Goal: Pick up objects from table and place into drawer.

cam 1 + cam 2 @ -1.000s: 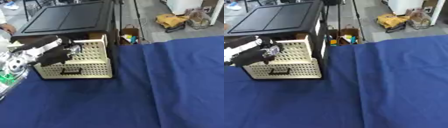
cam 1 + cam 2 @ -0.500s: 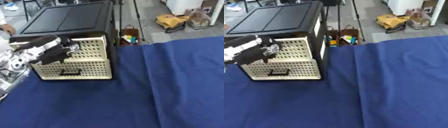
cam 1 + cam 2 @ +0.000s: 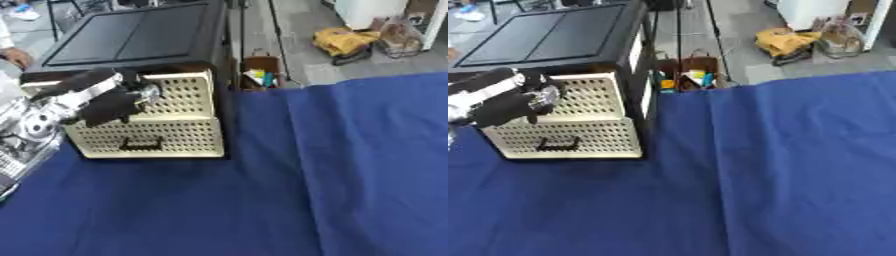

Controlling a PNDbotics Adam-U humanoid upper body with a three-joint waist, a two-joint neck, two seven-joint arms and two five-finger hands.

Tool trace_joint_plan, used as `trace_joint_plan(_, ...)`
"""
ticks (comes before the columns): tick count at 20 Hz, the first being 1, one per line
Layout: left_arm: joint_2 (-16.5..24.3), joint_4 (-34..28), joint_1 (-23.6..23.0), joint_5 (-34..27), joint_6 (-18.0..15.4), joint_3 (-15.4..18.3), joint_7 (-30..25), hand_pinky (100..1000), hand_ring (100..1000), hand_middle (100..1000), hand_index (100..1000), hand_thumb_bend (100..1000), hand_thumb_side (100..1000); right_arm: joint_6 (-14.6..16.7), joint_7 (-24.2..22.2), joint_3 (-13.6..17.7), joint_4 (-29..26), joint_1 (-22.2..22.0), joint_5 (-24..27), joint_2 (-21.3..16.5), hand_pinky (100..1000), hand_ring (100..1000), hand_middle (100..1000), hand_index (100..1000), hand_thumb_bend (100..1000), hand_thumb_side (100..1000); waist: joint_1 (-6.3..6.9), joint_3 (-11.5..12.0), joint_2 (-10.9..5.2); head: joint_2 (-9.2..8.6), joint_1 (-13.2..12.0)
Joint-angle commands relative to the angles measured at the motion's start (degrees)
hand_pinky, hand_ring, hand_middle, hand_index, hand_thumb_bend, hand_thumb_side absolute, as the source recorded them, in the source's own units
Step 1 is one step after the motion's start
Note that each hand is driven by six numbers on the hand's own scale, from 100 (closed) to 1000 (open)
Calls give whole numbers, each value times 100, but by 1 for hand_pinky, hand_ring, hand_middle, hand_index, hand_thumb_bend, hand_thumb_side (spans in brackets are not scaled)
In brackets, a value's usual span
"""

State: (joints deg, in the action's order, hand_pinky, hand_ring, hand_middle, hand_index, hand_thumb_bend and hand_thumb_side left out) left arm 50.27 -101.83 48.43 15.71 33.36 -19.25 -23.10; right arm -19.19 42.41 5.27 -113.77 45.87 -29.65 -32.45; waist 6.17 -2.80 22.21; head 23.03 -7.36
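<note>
With its fingers curled against the upper drawer [image 3: 175, 95] front at nine o'clock, the left hand [image 3: 109, 97] seems to be pushing it shut. I see nothing held in it.

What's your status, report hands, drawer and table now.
Left hand at upper drawer front, fingers curled, nothing held. Right hand not in view. Both drawers look shut. No loose objects visible on blue cloth.
</note>
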Motion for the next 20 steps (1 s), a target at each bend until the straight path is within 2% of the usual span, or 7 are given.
trace_joint_plan(1,77,79,98,21,-21,77,-30,139,494,819,941,100,1000,-53,37,14,-82,106,13,-63,844,854,577,750,100,1000,-54,4,-107,-82,-23)
trace_joint_plan(4,79,-77,50,-102,-73,82,-129,160,499,742,888,100,1000,-58,41,23,-82,94,13,-60,844,854,577,750,100,1000,-76,16,-123,-74,-21)
trace_joint_plan(7,158,-588,-109,-281,-99,157,-380,186,515,686,838,100,1000,-66,62,46,-82,61,12,-54,844,854,578,750,100,1000,-103,39,-169,-61,-6)
trace_joint_plan(11,233,-1213,-227,-263,-235,480,-586,190,521,656,820,100,1000,-73,98,75,-82,-6,8,-21,844,853,580,750,100,1000,-145,88,-282,-49,26)
trace_joint_plan(16,172,-1274,-160,-100,-1036,737,255,189,504,585,786,100,1000,-64,134,95,-82,-63,-10,39,842,851,585,749,100,1000,-224,144,-445,-63,53)
trace_joint_plan(19,115,-1276,-142,-231,-1314,832,808,164,481,553,757,100,1000,-58,162,108,-82,-86,-30,66,841,851,587,749,100,1000,-265,168,-531,-47,70)
trace_joint_plan(20,62,-1276,-143,-347,-1350,920,1088,126,453,514,735,100,1000,-53,174,113,-82,-93,-38,77,841,850,589,749,100,1000,-281,184,-562,-43,83)
